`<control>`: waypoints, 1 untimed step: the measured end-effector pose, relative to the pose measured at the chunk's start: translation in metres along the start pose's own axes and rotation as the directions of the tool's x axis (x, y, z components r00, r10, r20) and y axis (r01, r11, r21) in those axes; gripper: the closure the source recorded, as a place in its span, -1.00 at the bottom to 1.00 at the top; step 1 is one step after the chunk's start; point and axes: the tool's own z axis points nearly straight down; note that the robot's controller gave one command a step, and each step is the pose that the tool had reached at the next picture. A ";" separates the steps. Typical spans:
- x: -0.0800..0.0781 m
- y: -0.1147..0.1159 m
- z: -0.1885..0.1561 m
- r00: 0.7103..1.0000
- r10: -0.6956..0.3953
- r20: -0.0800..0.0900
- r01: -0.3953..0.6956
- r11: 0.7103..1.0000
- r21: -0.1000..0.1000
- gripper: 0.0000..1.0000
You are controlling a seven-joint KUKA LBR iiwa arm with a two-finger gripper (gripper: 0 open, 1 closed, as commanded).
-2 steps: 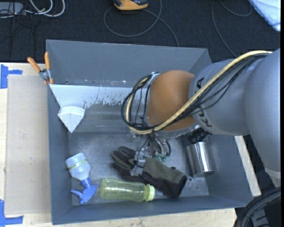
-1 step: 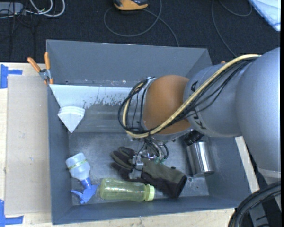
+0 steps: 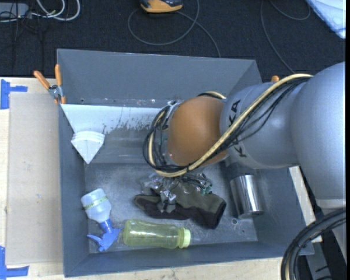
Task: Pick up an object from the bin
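Camera view looks down into the bin [image 3: 163, 74], with the arm [image 3: 315, 133] in from the right and its orange cover [image 3: 195, 130] sitting over the middle. The gripper [image 3: 165, 196] is down low near the floor, right over the middle of a dark crumpled cloth [image 3: 201, 209]. The cloth is olive-black, might be a glove, hard to say. It lies in the centre of the bin, a bit toward the front wall. Honestly I can't tell if the gripper is spread apart or pinched together, since the cover and cables hide most of it. I also can't say whether any cloth is actually caught in it.

Other stuff: a shiny metal cup [image 3: 246, 194] just right of the cloth, close to it. A yellow-green bottle [image 3: 154, 234] lies on its side along the front wall, just in front of the cloth. A sprayer [image 3: 97, 205] with a clear body and blue tip is at the bottle's left end. A white paper cone [image 3: 87, 144] sits back left, well apart from everything.
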 end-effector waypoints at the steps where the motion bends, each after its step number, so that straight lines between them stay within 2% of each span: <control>1: 0.000 0.000 0.000 1.000 0.001 0.000 -0.001 1.000 0.000 1.00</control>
